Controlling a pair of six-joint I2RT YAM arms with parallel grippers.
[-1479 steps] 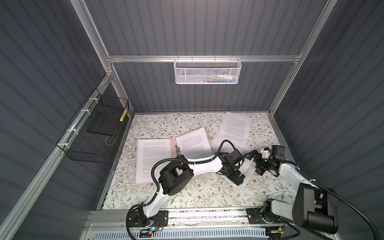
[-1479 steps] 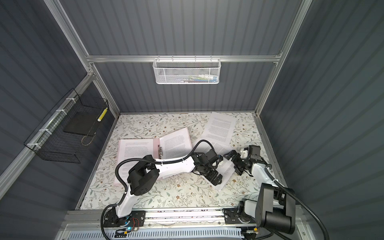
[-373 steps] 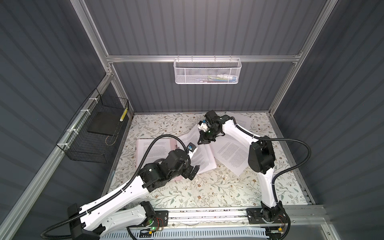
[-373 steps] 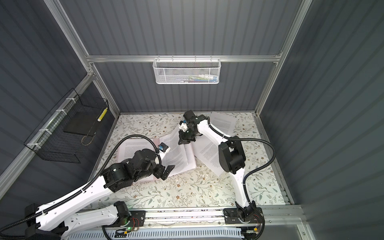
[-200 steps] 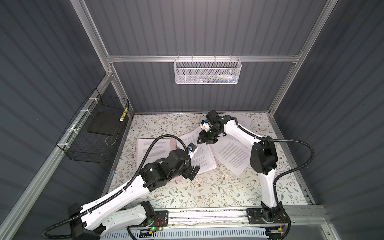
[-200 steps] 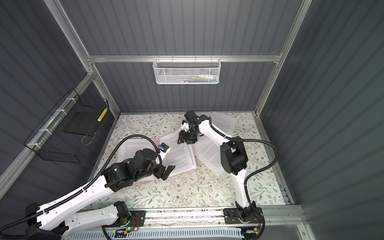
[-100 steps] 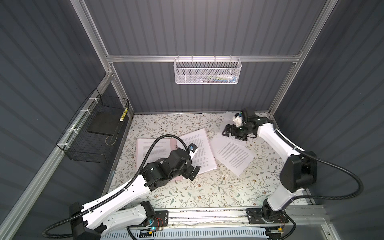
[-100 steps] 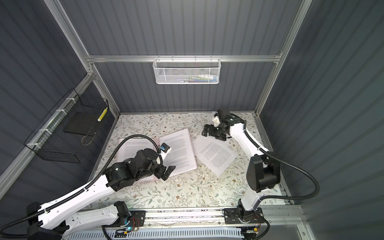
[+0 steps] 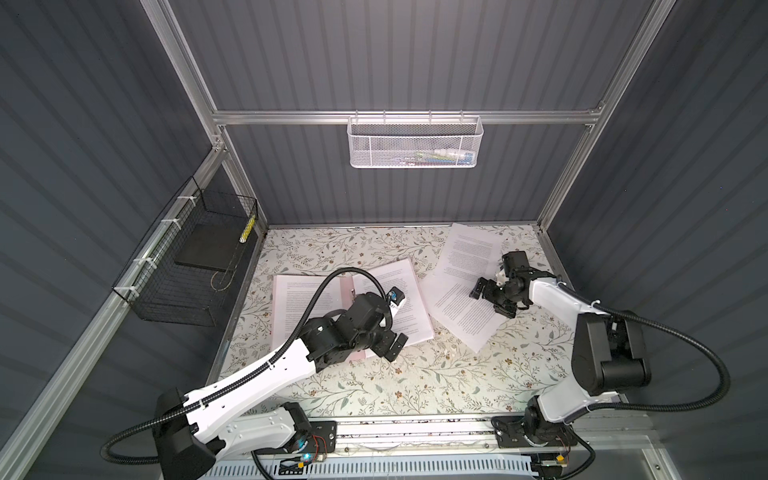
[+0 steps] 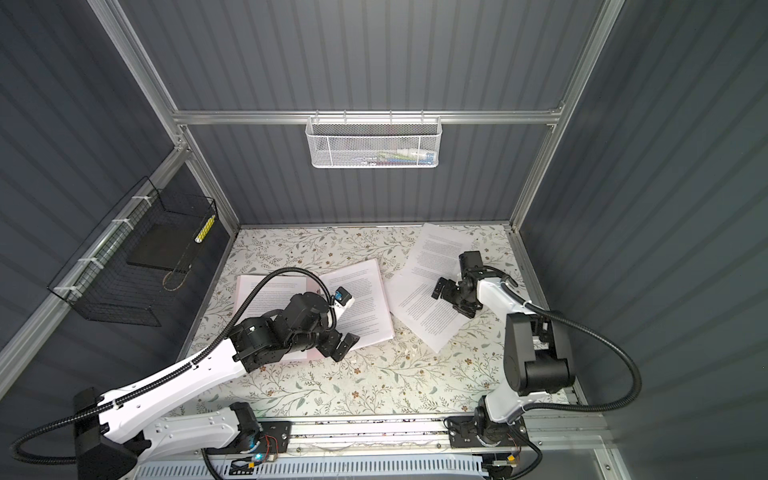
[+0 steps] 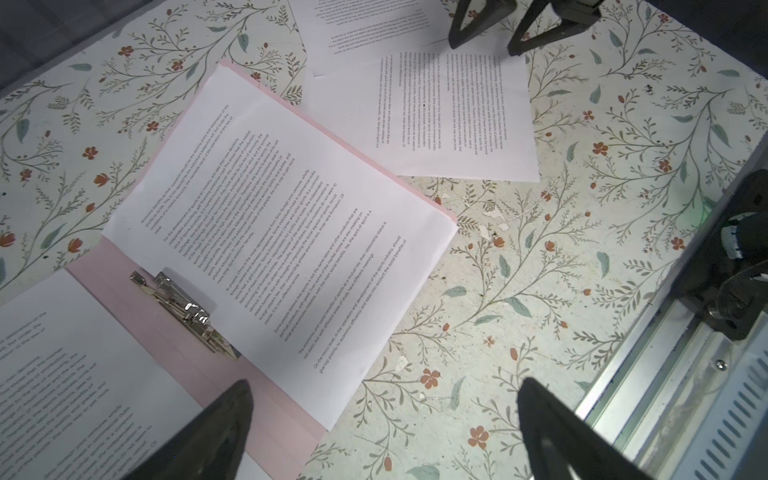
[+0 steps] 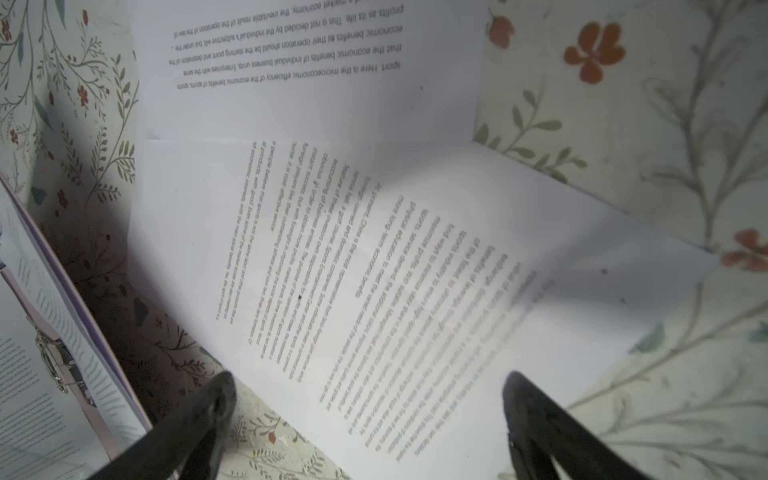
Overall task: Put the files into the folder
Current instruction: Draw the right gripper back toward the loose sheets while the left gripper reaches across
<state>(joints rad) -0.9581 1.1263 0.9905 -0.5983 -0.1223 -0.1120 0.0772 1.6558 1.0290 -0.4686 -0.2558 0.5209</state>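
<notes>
The pink folder (image 9: 346,286) lies open left of the table's middle, its silver clip (image 11: 183,307) at the spine. One printed sheet (image 9: 291,307) covers its left half and another (image 9: 401,291) lies skewed on its right half. Two more files lie loose to the right, a nearer one (image 9: 461,309) and a farther one (image 9: 469,249). My left gripper (image 9: 392,349) hangs open over the folder's near right corner (image 11: 291,415), holding nothing. My right gripper (image 9: 490,300) is open just above the nearer loose sheet (image 12: 374,249), with nothing between its fingers.
A white mesh basket (image 9: 415,143) hangs on the back wall. A black wire basket (image 9: 166,291) holding a flat black slab (image 9: 203,249) hangs on the left wall. An aluminium rail (image 9: 415,428) runs along the front edge. Small paper scraps (image 11: 494,220) dot the floral table.
My right gripper has opened and swung from the folder's far edge to the right, then down over the nearer loose sheet. The left arm has risen and moved left.
</notes>
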